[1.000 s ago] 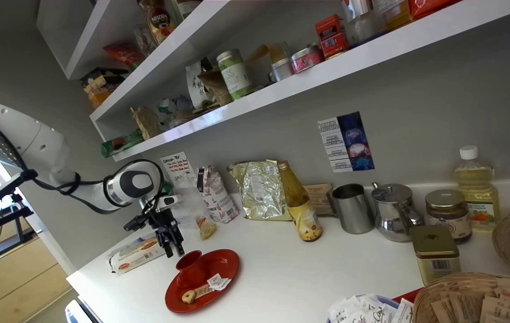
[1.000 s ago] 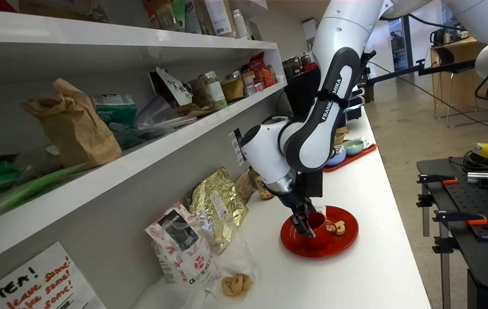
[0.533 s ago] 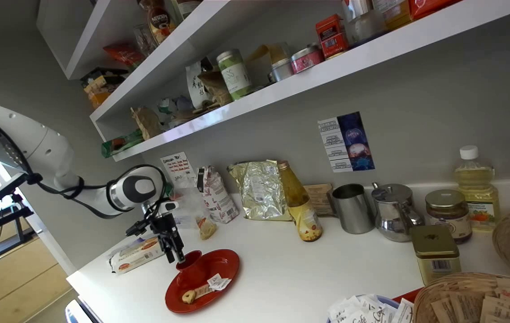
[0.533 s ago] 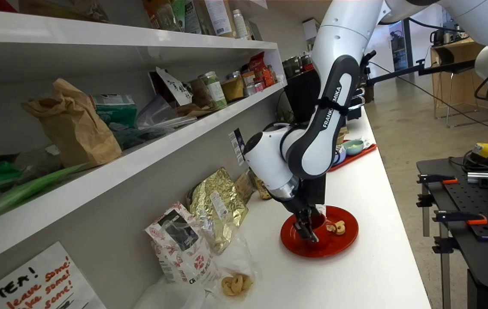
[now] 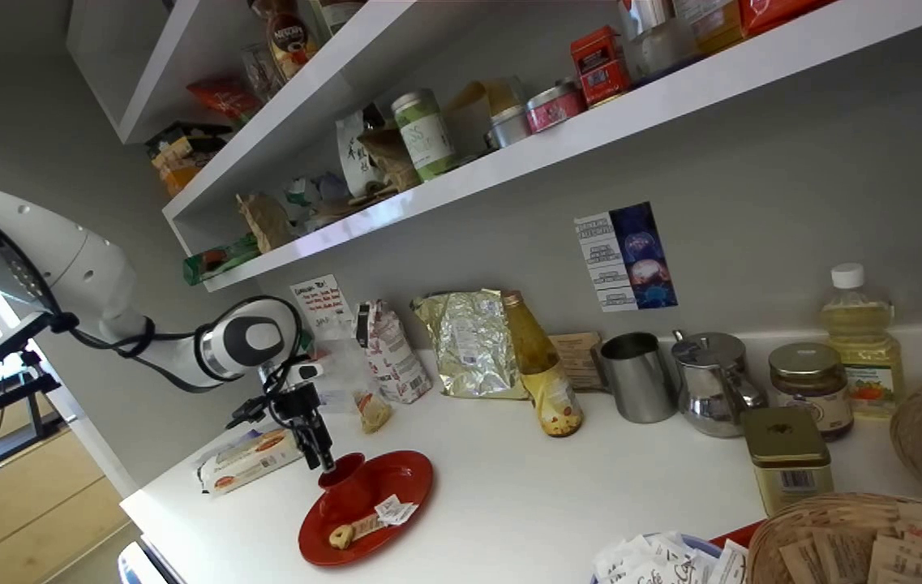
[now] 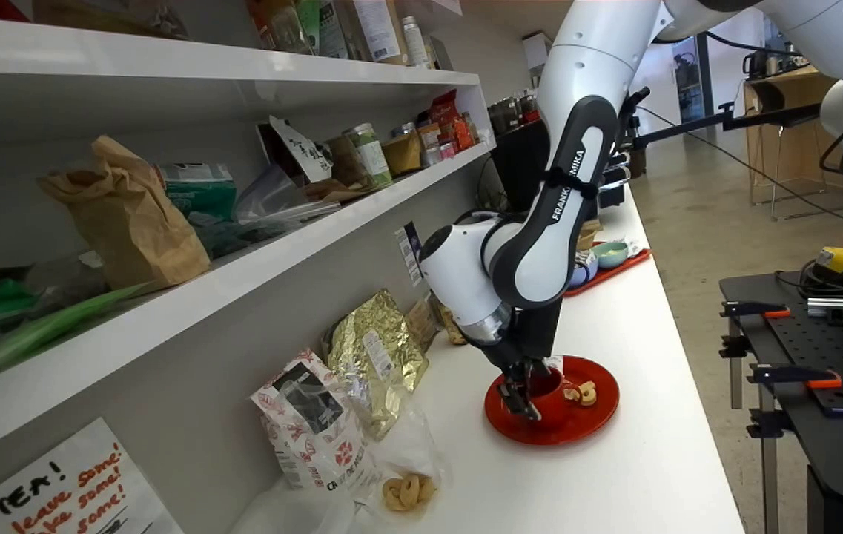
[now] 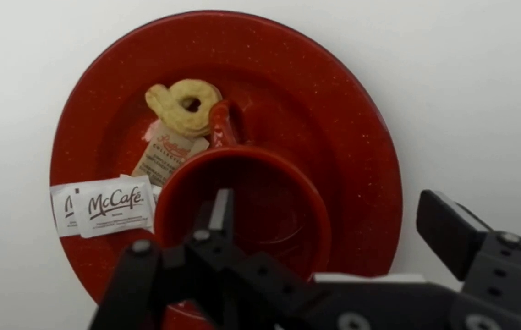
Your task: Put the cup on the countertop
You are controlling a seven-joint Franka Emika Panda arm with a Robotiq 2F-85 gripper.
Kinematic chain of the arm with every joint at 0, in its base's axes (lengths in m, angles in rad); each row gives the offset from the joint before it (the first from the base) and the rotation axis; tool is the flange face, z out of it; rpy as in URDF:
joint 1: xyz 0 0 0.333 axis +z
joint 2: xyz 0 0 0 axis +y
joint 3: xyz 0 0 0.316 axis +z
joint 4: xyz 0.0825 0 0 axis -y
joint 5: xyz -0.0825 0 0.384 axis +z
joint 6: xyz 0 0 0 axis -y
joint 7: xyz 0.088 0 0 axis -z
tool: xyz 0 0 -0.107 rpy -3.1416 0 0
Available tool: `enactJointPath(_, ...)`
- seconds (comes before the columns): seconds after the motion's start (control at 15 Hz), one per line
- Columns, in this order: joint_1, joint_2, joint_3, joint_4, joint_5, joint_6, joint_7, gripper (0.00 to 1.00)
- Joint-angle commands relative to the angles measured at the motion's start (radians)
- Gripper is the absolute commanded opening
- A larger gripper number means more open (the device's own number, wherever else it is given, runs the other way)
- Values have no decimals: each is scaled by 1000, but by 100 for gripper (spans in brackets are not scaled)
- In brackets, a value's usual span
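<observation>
The small red cup (image 7: 269,201) stands upright on the round red plate (image 7: 352,133), with its handle toward the top of the wrist view. The cup also shows in both exterior views (image 5: 349,489) (image 6: 554,412). My gripper (image 7: 326,204) is open and holds nothing. In the wrist view, one finger (image 7: 222,211) lies over the cup's mouth and the other finger lies beyond the plate's right edge. I cannot tell whether the first finger is inside the cup or above it. The gripper (image 5: 320,465) is at rim height beside the cup. The white countertop (image 5: 501,495) lies around the plate.
On the plate lie a ring-shaped snack (image 7: 186,107), a brown packet (image 7: 161,153) and white McCafé packets (image 7: 116,205). Behind stand a gold foil bag (image 5: 465,345), a tilted bottle (image 5: 546,373) and a patterned bag (image 6: 317,430). A white shelf (image 5: 347,199) hangs above.
My gripper has come down a little toward the cup's rim. In the last half second it has turned and shifted slightly. The cup and the plate have not moved.
</observation>
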Motion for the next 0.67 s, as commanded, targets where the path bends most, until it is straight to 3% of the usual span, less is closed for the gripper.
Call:
enactJointPath(0.0, 19, 28, -18, 23, 29, 12, 21, 100)
enactJointPath(0.6, 18, 61, -20, 20, 70, 20, 21, 100)
